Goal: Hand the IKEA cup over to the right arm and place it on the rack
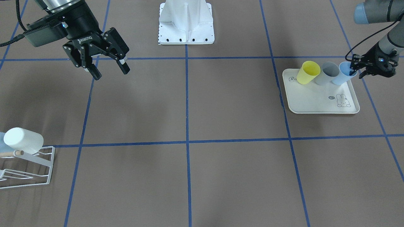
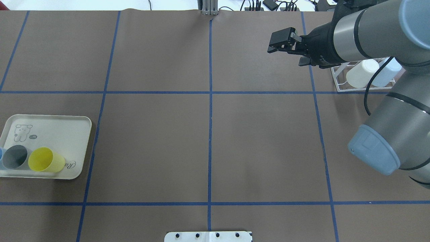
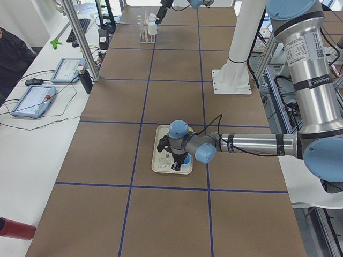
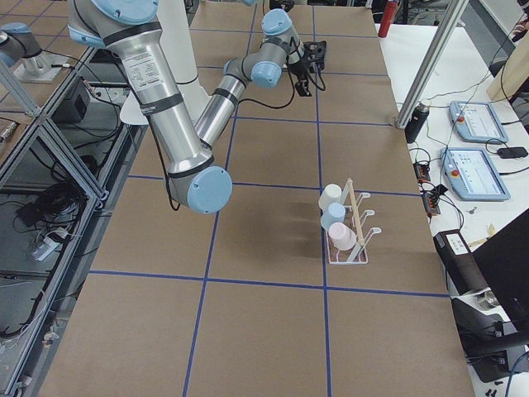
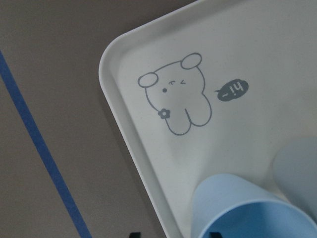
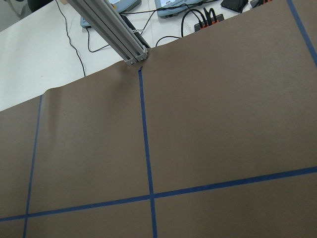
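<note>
**Grasp stage: left gripper at blue cup, hand-over not begun**

Step in hand, by judgement: the pick-up. Left gripper [image 1: 356, 72] down at the rim of the blue cup [image 1: 342, 77]. Cup standing upright at the end of the cream tray [image 1: 315, 101], just beside a grey cup [image 1: 326, 74], w/ a yellow cup [image 1: 307, 72] beyond that. In the wrist view, fingertips apart and straddling the cup wall: one in the mouth, one outside, apparently not closed on it. Right gripper [image 1: 110, 72] up above the surface, well apart from the tray, jaws wide, nothing held. Rack [image 1: 47, 164] at the far end of the surface on the R side, already carrying a white cup [image 1: 23, 140] & others.

Next, prob.:
- Close on the wall and lift clear w/o dragging the grey cup along.
- Carry toward the middle and bring the right gripper in on a free part of the cup body.
- Release w/ the left only after a firm hold on the right.
- Then onto a rack prong; free prong hard to make out from these views.
</note>
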Controlling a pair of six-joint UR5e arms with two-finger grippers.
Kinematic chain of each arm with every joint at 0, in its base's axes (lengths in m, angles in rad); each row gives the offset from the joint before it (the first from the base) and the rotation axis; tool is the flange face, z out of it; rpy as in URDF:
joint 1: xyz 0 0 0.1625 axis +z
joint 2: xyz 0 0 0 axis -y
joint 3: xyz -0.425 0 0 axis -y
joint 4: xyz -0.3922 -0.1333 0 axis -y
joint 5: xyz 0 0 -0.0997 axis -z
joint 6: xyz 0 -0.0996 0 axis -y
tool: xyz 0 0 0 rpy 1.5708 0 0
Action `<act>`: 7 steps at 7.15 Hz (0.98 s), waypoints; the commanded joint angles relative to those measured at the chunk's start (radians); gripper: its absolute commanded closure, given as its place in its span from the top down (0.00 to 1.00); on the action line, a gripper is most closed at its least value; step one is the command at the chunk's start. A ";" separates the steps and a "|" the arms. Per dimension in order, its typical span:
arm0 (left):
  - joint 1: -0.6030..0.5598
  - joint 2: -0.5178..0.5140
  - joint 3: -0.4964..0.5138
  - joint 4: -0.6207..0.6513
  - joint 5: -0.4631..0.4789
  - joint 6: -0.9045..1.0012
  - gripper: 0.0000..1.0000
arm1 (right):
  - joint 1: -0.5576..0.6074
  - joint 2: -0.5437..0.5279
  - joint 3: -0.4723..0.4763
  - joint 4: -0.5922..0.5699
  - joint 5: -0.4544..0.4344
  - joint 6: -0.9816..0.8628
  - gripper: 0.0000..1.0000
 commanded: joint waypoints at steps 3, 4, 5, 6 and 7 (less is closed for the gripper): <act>0.000 -0.006 0.009 0.012 0.013 0.000 0.00 | 0.000 0.004 -0.002 -0.001 -0.002 -0.001 1.00; -0.033 -0.005 0.006 0.014 0.019 0.000 0.00 | 0.000 0.004 -0.002 -0.001 -0.002 -0.001 1.00; -0.118 -0.027 0.001 0.017 0.066 0.000 0.00 | 0.000 0.004 -0.003 -0.001 -0.003 -0.001 1.00; -0.186 -0.072 0.003 0.041 0.101 0.000 0.00 | 0.000 0.006 -0.002 0.000 -0.003 0.004 1.00; -0.243 -0.160 0.007 0.123 0.138 -0.001 0.00 | 0.000 0.010 -0.002 0.000 -0.003 0.007 1.00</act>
